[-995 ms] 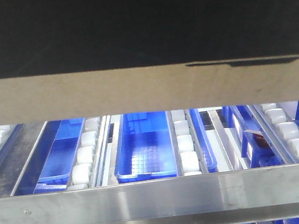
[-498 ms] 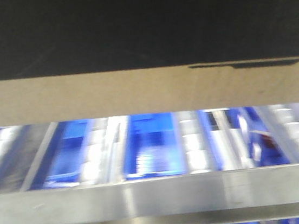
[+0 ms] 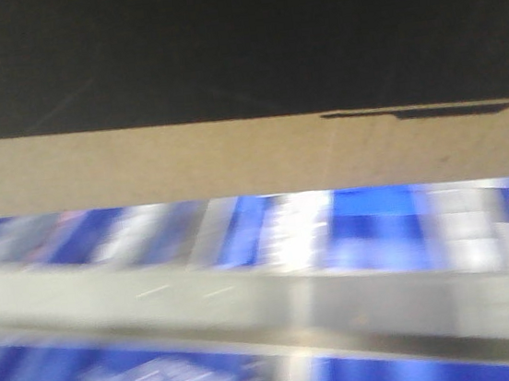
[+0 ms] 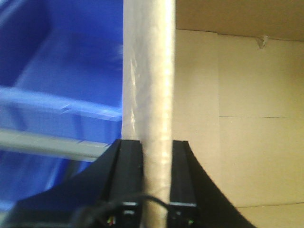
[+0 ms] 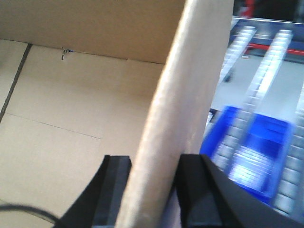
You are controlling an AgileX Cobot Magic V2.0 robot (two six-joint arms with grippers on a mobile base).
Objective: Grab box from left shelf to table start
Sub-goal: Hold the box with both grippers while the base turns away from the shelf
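Observation:
The box point(image 3: 232, 156) fills the top of the front view, its black printed panel above a brown cardboard strip. Below it the left shelf point(image 3: 362, 312) shows as a blurred silver front rail. My left gripper point(image 4: 156, 147) is shut on the box's left wall point(image 4: 149, 71), one finger inside and one outside. My right gripper point(image 5: 149, 164) is shut on the box's right wall point(image 5: 185, 80) in the same way. The box's bare inside floor point(image 5: 61, 142) shows in both wrist views. The table is out of view.
Blue plastic bins point(image 4: 57, 61) lie beside and under the box on the rack. Lanes of white rollers point(image 5: 266, 61) and another blue bin point(image 5: 247, 156) show to the right of the box. All are motion-blurred.
The shelf rail and bins have slid to the right and tilted in the front view and blurred strongly. The box keeps its place in the frame. Both grippers stay on the walls.

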